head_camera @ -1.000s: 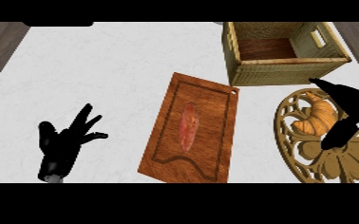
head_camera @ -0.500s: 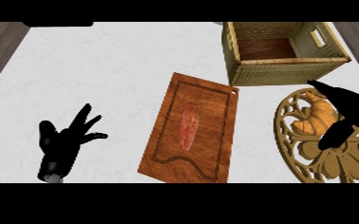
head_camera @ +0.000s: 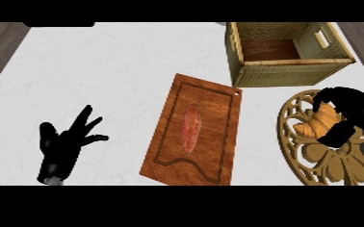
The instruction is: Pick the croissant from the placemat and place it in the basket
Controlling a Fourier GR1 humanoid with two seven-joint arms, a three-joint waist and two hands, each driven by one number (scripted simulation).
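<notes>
Marble counter [head_camera: 113, 72]: right hand [head_camera: 347, 103] curls fingers and thumb round the croissant [head_camera: 316, 125] on the placemat [head_camera: 313, 166], near the basket [head_camera: 284, 72]; left hand [head_camera: 64, 146] rests open, fingers spread.

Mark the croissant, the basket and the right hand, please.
croissant [head_camera: 316, 125]: head view, its golden left part, clear of the fingers.
basket [head_camera: 284, 74]: head view, middle of its front wall.
right hand [head_camera: 344, 98]: head view, the black hand curled over the croissant.
</notes>
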